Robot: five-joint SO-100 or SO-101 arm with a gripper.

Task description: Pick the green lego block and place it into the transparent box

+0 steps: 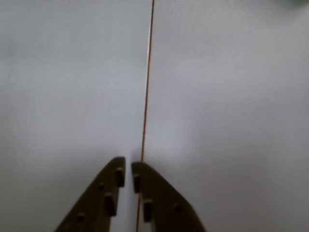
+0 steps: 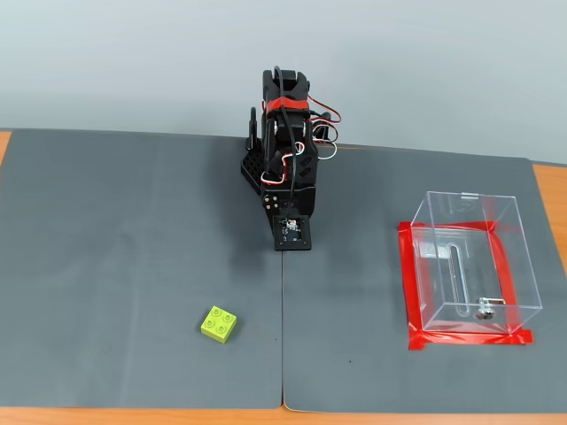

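The arm [image 2: 285,150] stands folded near the back edge of the grey mat [image 2: 124,230], with its wrist camera facing down at the mat. In the wrist view the gripper [image 1: 128,166] shows two brown fingers whose tips are nearly touching, with only a thin gap between them and nothing held. A thin red line [image 1: 146,96], where two mat sheets meet, runs straight up from the fingertips.

The green brick [image 2: 219,324] lies on the mat in the fixed view, in front of the arm and to its left, well apart from the gripper and studs up. It sits slightly rotated relative to the mat edges. The clear box [image 2: 469,266] stands on the right side of the mat, framed by red tape [image 2: 409,292], open at the top and with no brick in it.

The pick has not begun; the step in hand is judged to be the approach. The next move calls for spreading the fingers, swinging the arm toward the brick, aligning the fingers with its rotated sides, and lowering over it.
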